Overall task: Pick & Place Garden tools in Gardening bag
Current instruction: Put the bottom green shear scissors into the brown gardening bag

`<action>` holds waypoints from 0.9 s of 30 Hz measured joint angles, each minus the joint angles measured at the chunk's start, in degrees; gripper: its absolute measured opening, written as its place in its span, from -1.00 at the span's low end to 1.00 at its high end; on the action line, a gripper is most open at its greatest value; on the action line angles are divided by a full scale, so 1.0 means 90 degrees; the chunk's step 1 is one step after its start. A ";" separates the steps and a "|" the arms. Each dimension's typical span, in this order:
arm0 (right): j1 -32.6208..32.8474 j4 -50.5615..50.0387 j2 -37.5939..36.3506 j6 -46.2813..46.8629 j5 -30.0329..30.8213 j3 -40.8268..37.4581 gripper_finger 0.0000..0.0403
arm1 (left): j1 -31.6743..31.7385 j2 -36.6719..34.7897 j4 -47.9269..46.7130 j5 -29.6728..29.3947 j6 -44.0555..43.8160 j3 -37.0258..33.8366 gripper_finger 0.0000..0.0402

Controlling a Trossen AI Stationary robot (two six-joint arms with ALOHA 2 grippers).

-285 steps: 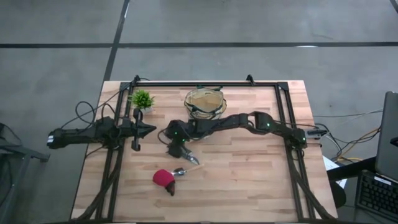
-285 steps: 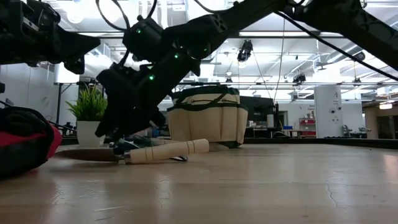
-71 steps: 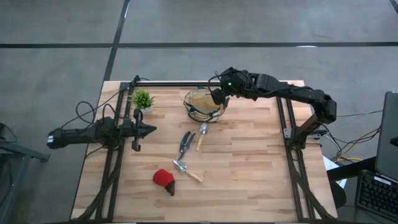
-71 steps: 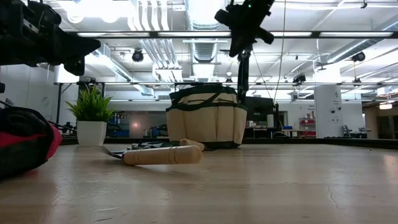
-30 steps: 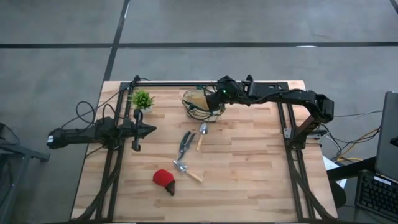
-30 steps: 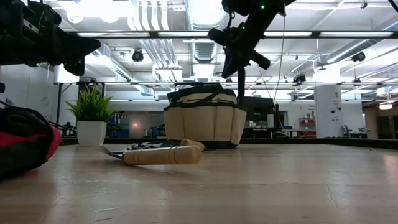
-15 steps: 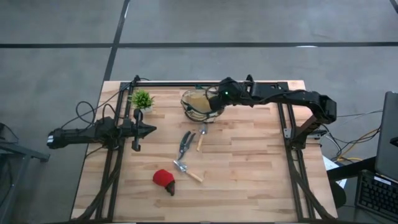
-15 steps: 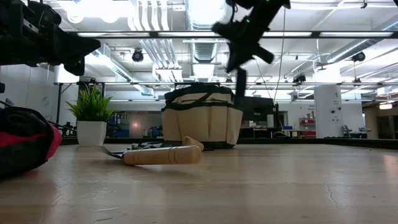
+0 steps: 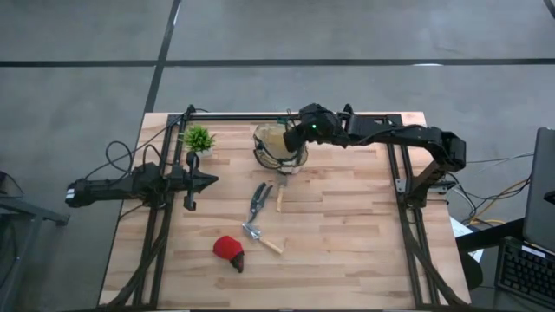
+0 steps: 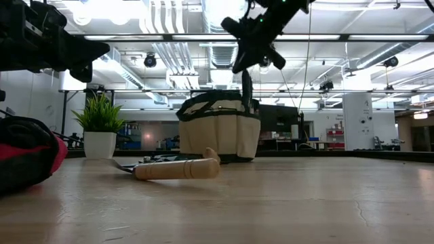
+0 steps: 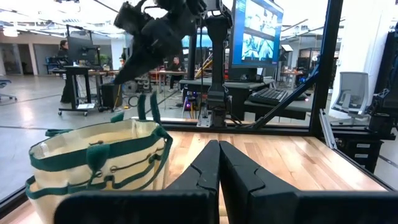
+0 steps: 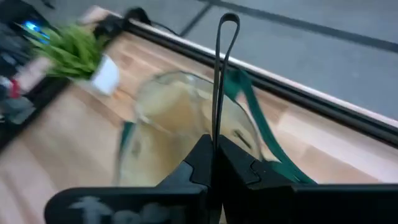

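Right gripper point(image 9: 298, 136) sits closed on a thin dark loop point(image 12: 222, 68), now directly above the bag point(image 9: 279, 146), which has shifted sideways; pruner point(image 9: 257, 200) and trowels remain on the table nearer the operator side; left gripper point(image 9: 190, 179) closed, idle.

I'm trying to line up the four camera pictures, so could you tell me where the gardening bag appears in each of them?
High view: gardening bag at the table's far edge, middle, under the right gripper.
Low view: centre, behind the wooden-handled trowel.
Left wrist view: at the picture's left.
Right wrist view: mid-picture, blurred, beyond the shut fingers.
Shared landmark: the potted plant beside the bag, also in the low and right wrist views.
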 joint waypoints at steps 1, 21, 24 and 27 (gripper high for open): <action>-0.0026 -0.0182 0.0025 -0.0018 -0.0007 -0.0001 -0.96 | 0.0002 -0.0001 -0.0004 -0.0002 0.0000 0.0002 -0.95; 0.0007 -0.0267 0.0061 0.0026 -0.0726 -0.0046 -0.78 | 0.0002 -0.0001 0.0001 0.0001 0.0000 0.0000 -0.95; 0.0007 -0.0266 0.0061 0.0052 -0.0730 -0.0046 -0.60 | 0.0002 0.0002 0.0000 0.0000 0.0000 0.0002 -0.95; 0.0005 -0.0216 0.0040 0.0110 -0.0771 -0.0046 -0.38 | 0.0001 0.0001 0.0001 0.0001 0.0000 0.0000 -0.95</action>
